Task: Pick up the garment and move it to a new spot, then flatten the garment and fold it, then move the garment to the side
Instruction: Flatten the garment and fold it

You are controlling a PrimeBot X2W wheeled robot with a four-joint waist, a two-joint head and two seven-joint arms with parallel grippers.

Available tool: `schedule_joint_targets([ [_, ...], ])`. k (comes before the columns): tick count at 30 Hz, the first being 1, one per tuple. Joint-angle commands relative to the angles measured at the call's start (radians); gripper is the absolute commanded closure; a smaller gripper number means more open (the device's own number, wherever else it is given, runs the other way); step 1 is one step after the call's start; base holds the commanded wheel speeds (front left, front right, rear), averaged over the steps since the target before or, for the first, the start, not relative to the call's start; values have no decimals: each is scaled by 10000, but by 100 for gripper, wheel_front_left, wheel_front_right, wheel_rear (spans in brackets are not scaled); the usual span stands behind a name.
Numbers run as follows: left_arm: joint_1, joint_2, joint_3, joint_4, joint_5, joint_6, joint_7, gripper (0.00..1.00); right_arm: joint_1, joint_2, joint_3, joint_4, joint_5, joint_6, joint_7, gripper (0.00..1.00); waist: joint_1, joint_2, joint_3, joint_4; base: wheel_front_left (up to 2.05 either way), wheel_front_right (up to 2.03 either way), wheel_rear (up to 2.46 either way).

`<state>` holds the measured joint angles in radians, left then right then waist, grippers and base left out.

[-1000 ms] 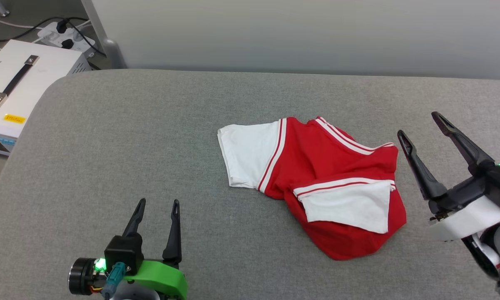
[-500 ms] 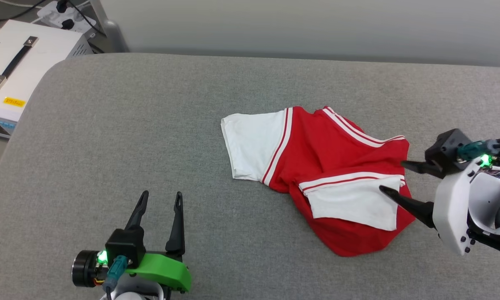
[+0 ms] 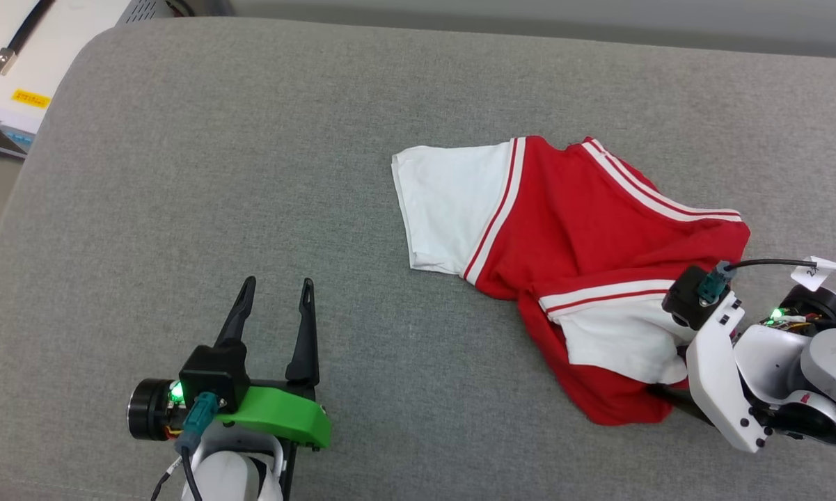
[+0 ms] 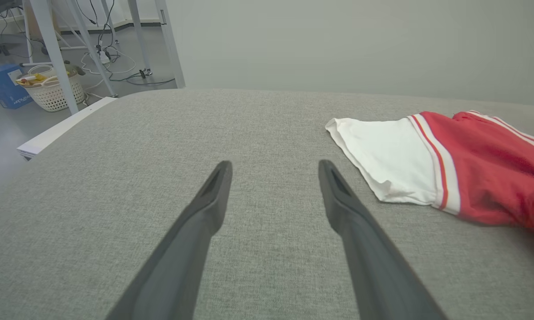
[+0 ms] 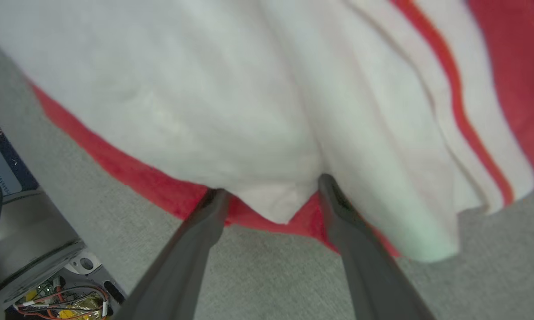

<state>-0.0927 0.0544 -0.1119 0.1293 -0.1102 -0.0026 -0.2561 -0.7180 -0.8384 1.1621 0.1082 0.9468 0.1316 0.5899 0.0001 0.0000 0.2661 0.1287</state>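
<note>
The garment (image 3: 585, 229), red with white sleeves and thin striped seams, lies crumpled on the grey table right of centre. One white sleeve (image 3: 452, 209) spreads to the left and another is folded over the near part. My right gripper (image 5: 272, 186) is open, its two dark fingers straddling the corner of that folded white sleeve (image 5: 204, 89) and the red hem beneath it. Its white wrist housing (image 3: 720, 362) covers most of the fingers in the head view. At the lower left my left gripper (image 3: 279, 283) hovers open and empty, well apart from the garment (image 4: 484, 169).
The grey padded table (image 3: 181, 174) has a rounded edge at the left. Beyond that edge stands a white case with a black handle (image 3: 7, 56). The left wrist view shows metal legs (image 4: 53, 49), a white basket (image 4: 49, 91) and a blue box (image 4: 4, 84) on the floor.
The head camera has tilted down, shifting the whole picture. My right gripper has swung in from the right and dropped onto the garment's near right edge. The left gripper has stayed put.
</note>
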Motion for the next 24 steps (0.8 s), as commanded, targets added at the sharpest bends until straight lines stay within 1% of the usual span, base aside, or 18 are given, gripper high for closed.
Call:
schedule_joint_targets([
  [1,-182,-41,2,-18,-94,76,-57,0,-209,108,264,376,-96,-9,-155,0,-1,0,300,258,0,0,0],
  [5,-202,-41,10,6,-113,121,-57,0,-310,319,746,1057,-244,-9,-752,0,-1,0,293,278,0,0,0],
  [6,-179,-41,42,19,-109,131,-57,0,-379,369,806,1096,-213,-9,-990,70,-1,0,252,242,0,0,0],
  [7,-156,-41,74,39,-105,148,-57,0,-477,410,825,1115,-202,-9,-1256,88,-1,0,203,196,0,0,0],
  [8,-130,-41,103,69,-100,168,-57,0,-625,443,843,1127,-199,-9,-1584,100,-1,0,140,138,0,0,0],
  [13,-69,-41,143,134,-83,165,-57,0,-1477,394,658,1183,-416,-9,-3075,100,-1,0,-207,-137,0,0,0],
  [17,-2,-41,152,148,-84,186,-57,0,-1651,32,341,1195,-389,-9,-4100,100,-1,0,-465,-288,0,0,0],
  [21,148,-41,181,131,-87,206,-57,0,-1146,-549,-213,1368,-48,-9,-4939,100,-1,0,-627,-406,0,0,0],
  [24,268,-41,206,127,-121,237,-57,0,-416,-991,-642,1783,279,-9,-5535,100,-1,0,-664,-485,0,0,0],
])
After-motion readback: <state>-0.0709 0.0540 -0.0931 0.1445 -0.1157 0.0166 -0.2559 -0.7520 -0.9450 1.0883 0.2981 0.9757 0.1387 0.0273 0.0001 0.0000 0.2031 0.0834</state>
